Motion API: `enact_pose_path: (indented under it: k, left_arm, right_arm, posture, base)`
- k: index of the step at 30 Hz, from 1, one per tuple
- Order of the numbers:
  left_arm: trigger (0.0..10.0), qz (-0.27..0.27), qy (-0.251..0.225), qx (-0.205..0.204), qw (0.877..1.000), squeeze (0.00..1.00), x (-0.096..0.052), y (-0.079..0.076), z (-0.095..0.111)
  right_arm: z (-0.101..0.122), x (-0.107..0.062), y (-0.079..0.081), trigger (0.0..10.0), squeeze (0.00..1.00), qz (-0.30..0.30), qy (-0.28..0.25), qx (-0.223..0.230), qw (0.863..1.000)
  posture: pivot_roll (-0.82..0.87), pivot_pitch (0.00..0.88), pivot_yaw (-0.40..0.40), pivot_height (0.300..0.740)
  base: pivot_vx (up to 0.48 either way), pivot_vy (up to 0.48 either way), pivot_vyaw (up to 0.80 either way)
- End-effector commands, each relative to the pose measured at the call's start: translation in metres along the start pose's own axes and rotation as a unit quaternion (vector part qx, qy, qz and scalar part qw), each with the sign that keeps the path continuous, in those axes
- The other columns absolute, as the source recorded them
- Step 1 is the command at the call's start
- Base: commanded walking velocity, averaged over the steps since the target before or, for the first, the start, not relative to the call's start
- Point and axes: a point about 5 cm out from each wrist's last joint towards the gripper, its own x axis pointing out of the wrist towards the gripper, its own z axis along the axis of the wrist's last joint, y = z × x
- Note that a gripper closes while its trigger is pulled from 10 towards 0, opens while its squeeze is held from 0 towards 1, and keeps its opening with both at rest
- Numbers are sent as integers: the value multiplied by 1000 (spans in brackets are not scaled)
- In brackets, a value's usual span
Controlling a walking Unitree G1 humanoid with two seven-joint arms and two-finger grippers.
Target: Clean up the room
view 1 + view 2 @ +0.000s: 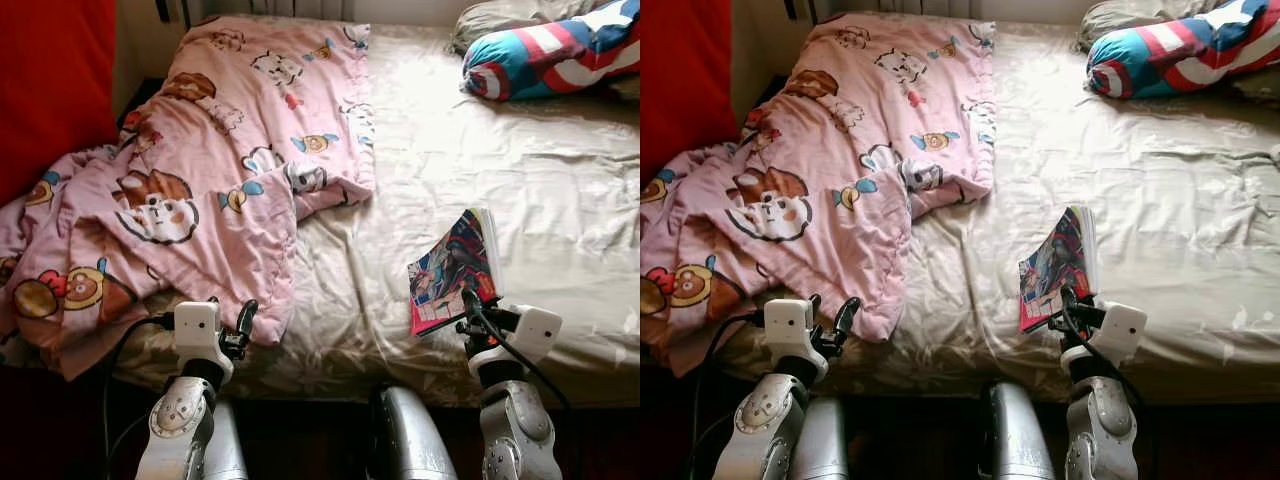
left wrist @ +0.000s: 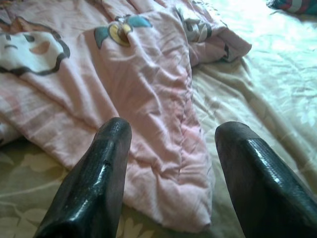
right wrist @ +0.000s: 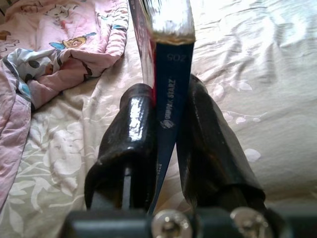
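A colourful comic book stands tilted on its edge above the beige bed sheet, near the bed's front edge. My right gripper is shut on the comic book's lower corner, one black finger on each side of the blue spine. A crumpled pink cartoon blanket covers the left half of the bed. My left gripper hovers open at the front edge, just short of the pink blanket's lower hem, with nothing between its fingers.
A striped red, white and blue pillow lies at the back right of the bed, against a beige pillow. A red panel stands at the far left. The dark floor runs below the bed's front edge.
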Motion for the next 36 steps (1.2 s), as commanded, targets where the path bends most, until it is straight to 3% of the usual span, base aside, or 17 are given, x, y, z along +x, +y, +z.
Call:
enact_pose_path:
  k: [1,17,36]
  left_arm:
    - [10000,3,-1,-4,1000,0,-3,-1,-2]
    - [10000,3,-4,-11,1000,0,2,-1,-4]
    - [10000,4,-12,-6,1000,0,11,-2,1]
  right_arm:
    - [10,0,4,10000,0,3,-23,1,1000]
    - [6,-5,8,10000,0,-4,-15,-3,1000]
    - [10,-1,6,10000,0,-12,-18,-8,1000]
  posture:
    - [71,98,-89,646]
    - [57,20,-86,740]
    - [58,88,-98,740]
  base:
    - [0,0,0]
    - [0,0,0]
    - [0,0,0]
